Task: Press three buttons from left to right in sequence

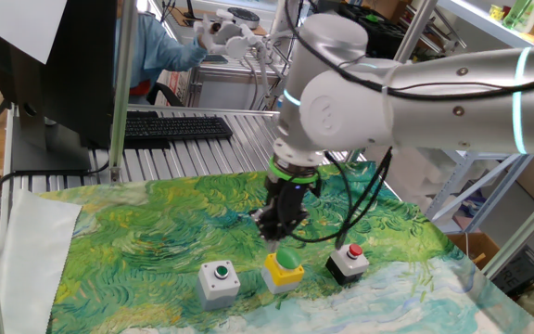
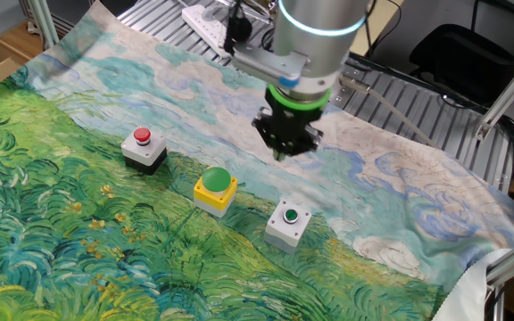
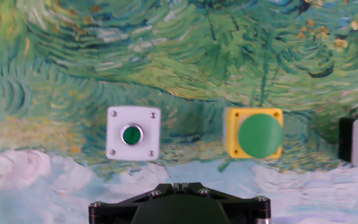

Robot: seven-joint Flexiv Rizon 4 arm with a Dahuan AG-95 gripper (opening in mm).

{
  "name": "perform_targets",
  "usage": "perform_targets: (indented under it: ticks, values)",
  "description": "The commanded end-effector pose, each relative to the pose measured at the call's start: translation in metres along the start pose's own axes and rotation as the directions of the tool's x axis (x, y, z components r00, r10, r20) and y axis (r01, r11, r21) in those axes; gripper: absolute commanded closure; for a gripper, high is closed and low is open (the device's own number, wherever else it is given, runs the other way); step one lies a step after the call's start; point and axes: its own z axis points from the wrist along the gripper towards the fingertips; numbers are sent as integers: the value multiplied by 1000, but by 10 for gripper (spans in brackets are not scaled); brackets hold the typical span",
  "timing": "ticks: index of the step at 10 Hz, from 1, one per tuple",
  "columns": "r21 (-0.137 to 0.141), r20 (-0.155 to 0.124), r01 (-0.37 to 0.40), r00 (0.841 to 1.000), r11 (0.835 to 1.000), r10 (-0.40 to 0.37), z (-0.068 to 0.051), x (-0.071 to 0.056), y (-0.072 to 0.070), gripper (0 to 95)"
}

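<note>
Three button boxes stand in a row on the painted cloth (image 1: 156, 232). The grey box with a small green button (image 1: 219, 278) is at the left, the yellow box with a green dome (image 1: 284, 264) is in the middle, and the black box with a red button (image 1: 349, 261) is at the right. They also show in the other fixed view as grey (image 2: 289, 223), yellow (image 2: 215, 189) and black (image 2: 144, 147). My gripper (image 1: 276, 232) hovers above the cloth just in front of the gap between the grey and yellow boxes and touches nothing. In the hand view the grey box (image 3: 133, 134) and yellow box (image 3: 254, 134) lie ahead of the gripper (image 3: 179, 185), whose fingertips meet.
A black keyboard (image 1: 174, 127) and a monitor lie on the slatted table behind the cloth. A metal post (image 1: 119, 93) stands at the back left. A person sits at the back. A white power strip (image 2: 208, 18) lies beyond the cloth.
</note>
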Motion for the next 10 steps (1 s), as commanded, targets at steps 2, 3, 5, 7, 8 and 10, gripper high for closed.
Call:
perform_targets:
  ticks: [2, 3, 5, 7, 8, 10]
  values:
    - [12, 0, 9, 1000, 1000, -9, -2, 10, -11, 950]
    - [7, 0, 9, 1000, 1000, -9, -2, 10, -11, 950]
    - [7, 0, -17, 1000, 1000, 17, -2, 10, -11, 950]
    - [0, 1, -32, 999, 999, 32, -2, 10, -10, 950]
    - [-1, 6, -35, 999, 999, 35, -2, 10, -10, 950]
    - [-2, 7, 51, 999, 999, -51, -2, 10, -10, 950]
